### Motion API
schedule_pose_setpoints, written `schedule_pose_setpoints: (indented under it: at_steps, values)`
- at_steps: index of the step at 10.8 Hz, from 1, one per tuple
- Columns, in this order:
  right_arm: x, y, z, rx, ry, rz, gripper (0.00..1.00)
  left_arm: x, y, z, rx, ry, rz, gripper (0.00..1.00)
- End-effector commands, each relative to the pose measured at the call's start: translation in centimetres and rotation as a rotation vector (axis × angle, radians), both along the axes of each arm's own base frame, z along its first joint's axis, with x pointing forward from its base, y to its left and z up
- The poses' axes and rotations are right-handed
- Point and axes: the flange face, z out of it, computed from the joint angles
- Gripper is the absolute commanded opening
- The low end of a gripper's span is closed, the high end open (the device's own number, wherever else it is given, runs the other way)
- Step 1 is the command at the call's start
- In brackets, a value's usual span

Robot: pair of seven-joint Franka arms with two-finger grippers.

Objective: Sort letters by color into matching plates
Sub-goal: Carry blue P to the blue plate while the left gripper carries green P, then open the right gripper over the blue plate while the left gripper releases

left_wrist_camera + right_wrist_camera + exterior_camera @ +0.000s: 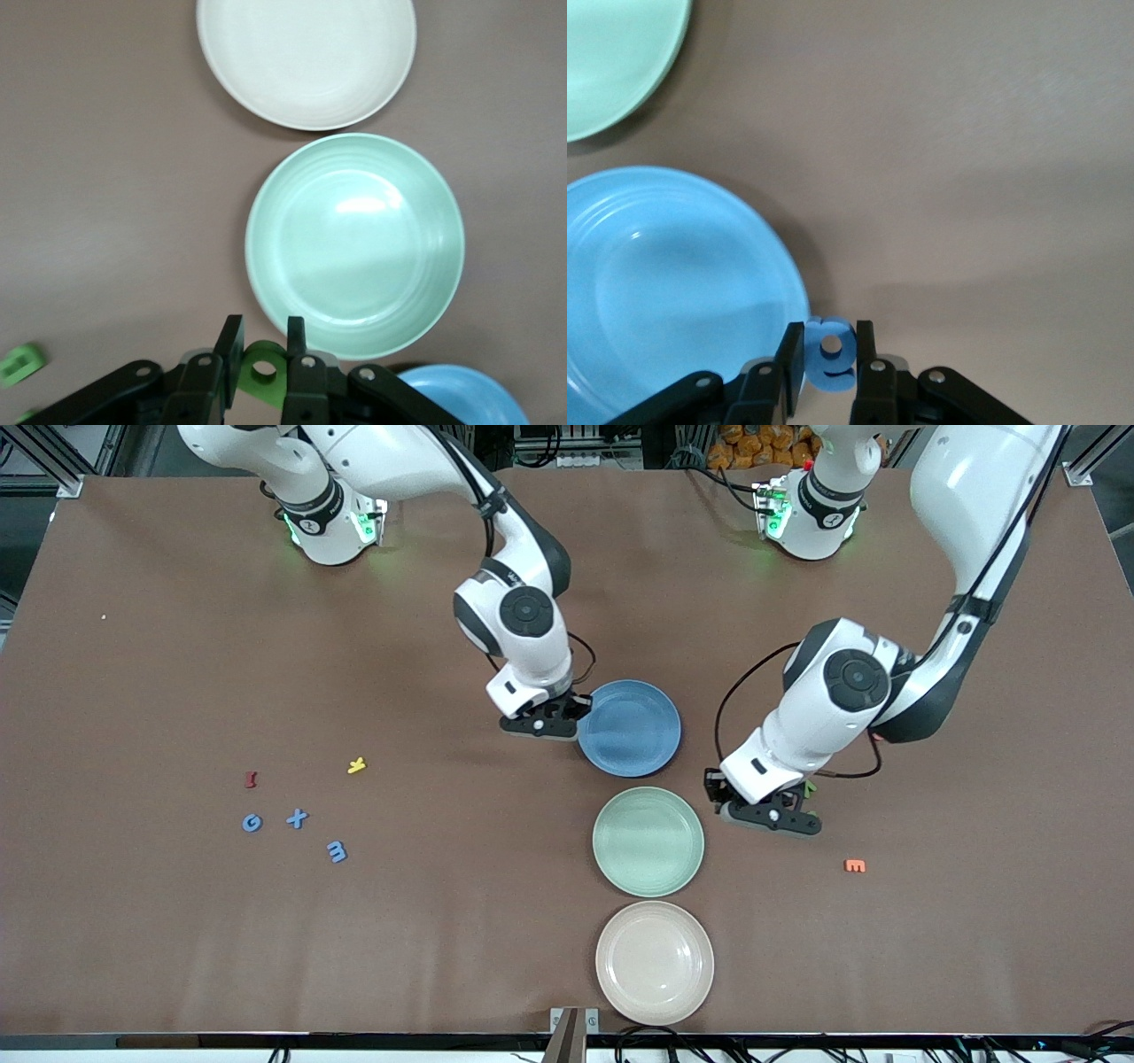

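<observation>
Blue letter (830, 352) is pinched in my right gripper (829, 361), jaws closed on its edges, hanging just beside the rim of the blue plate (630, 728), not over the bowl yet. Green letter (262, 369) is clamped the same way in my left gripper (263, 367), just beside the rim of the green plate (354, 243), toward the left arm's end of the table. Both plates are empty so far.

Handling, my guess: small, flat, prob foam or soft plastic, v light. Stiff enough for an edge-on pinch, but thin, so they can twist or stick to a pad on release. Best hold is across the thickest stroke, near the middle, not on a thin tail.

Remaining blue letters (297, 819), three of them, lie flat toward the right arm's end of the table, well apart from the plates. Red letter (251, 779) and yellow letter (356, 765) sit near them, not mine to sort. Another green piece (21, 363) lies on the table (177, 691) near my left gripper. Orange letter (855, 865) and cream plate (655, 962): ignore.

Next needs a short move over each plate, then release low.
</observation>
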Motion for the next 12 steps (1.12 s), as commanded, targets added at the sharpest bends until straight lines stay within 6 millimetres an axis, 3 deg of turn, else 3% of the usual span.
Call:
schedule_pose_setpoints:
  at_steps: [1, 3, 5, 7, 8, 9, 10, 12]
  values:
    - [-2.0, 4.2, -0.2, 0.011, 0.022, 0.005, 0.11, 2.3, -2.5, -5.4, -0.021, -0.051, -0.025, 0.0]
    - [-2.9, 6.0, 0.0, 0.026, 0.021, 0.043, 0.17, 2.3, -4.7, -8.1, 0.033, -0.064, -0.038, 0.0]
    - [-2.9, 7.8, 1.5, 0.064, 0.003, 0.06, 0.17, 1.8, -6.7, -9.2, 0.037, -0.055, 0.02, 0.05]
    - [-2.3, 8.4, 1.6, 0.079, -0.008, 0.058, 0.18, 2.0, -6.3, -9.0, 0.036, -0.058, 0.032, 0.99]
    - [-1.8, 8.8, 1.0, 0.084, -0.012, 0.059, 0.26, 2.3, -5.9, -8.7, 0.034, -0.061, 0.04, 1.0]
    - [-1.6, 8.8, 0.7, 0.084, -0.014, 0.058, 0.71, 2.6, -5.0, -8.0, 0.038, -0.069, 0.047, 1.0]
    - [-1.4, 8.7, 0.7, 0.079, -0.019, 0.067, 1.0, 3.3, -2.2, -7.6, 0.059, -0.062, 0.071, 1.0]
    - [-0.9, 8.3, 1.0, 0.074, -0.033, 0.131, 1.0, 2.2, 1.7, -5.8, 0.129, -0.022, 0.079, 1.0]
